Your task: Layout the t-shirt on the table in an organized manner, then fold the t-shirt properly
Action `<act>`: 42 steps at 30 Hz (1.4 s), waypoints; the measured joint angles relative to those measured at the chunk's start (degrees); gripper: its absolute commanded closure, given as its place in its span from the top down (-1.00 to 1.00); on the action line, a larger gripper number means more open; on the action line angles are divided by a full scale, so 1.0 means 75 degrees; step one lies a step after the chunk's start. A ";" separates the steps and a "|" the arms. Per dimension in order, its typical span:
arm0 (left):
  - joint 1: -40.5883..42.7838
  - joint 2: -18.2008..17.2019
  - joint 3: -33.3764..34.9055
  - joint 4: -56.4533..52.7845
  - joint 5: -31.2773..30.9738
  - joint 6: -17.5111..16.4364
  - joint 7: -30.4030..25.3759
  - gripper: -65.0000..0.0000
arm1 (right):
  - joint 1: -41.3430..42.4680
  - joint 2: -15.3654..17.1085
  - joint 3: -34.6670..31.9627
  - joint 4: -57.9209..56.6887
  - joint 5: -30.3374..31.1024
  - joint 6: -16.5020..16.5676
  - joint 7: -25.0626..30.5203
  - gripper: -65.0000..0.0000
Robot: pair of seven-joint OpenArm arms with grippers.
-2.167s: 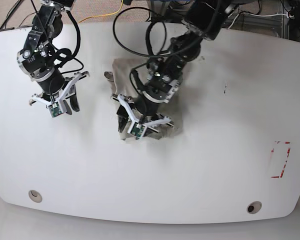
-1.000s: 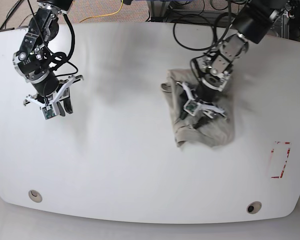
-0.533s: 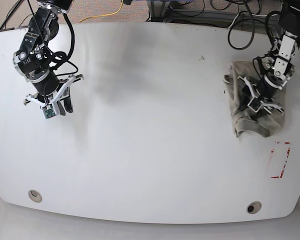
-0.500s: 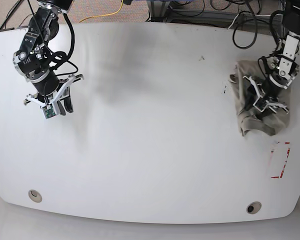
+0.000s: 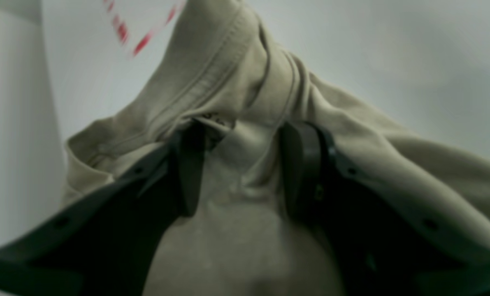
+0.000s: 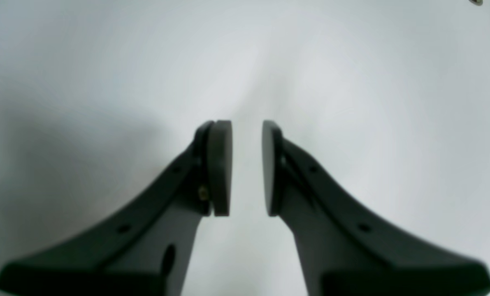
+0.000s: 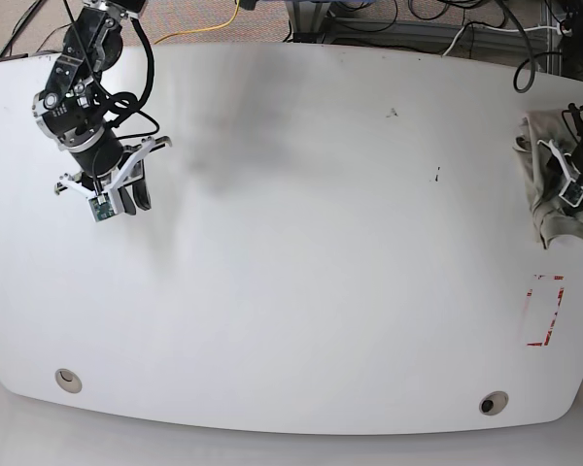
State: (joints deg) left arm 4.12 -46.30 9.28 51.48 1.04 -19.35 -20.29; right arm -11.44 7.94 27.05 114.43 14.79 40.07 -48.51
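The left claw [image 5: 238, 164] is clenched on a bunched fold of the t-shirt [image 5: 245, 102], cloth pinched between its dark pads. The shirt sits crumpled at the table's [image 7: 291, 291] far right edge, just above the red tape rectangle [image 7: 544, 311]. The right claw [image 6: 247, 166] hovers over bare tabletop well apart, pads slightly parted and holding nothing. To spread the shirt well, the bundle probably needs to be near the table's middle, with the free claw taking an opposite edge.
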 measured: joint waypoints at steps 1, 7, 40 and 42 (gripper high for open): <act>0.0000 -0.0047 -0.0003 -0.0163 -0.0003 0.0003 -0.0128 -0.12 | -0.0038 -0.0003 0.0003 0.0000 -0.0003 0.0003 -0.0026 -0.61; -0.0119 -0.0157 -0.0003 -0.0635 0.0003 -0.0020 -0.0446 -0.12 | -0.0073 -0.0268 0.0020 0.0000 -0.0058 -0.0003 -0.0023 -0.61; -0.0353 0.1227 -0.0991 0.2445 -0.2774 -0.0090 0.0796 -0.12 | 0.0510 -0.0300 -0.0615 -0.0125 -0.1772 -0.0015 0.1043 -0.60; -0.0245 0.1827 -0.1093 0.2821 -0.2774 0.0055 0.0842 -0.12 | 0.0513 -0.0321 -0.0868 -0.0265 -0.2162 0.0003 0.1545 -0.60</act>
State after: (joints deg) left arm 2.28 -32.60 1.08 72.64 -19.77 -18.94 -13.98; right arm -7.60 5.54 20.53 112.44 -1.43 40.10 -36.93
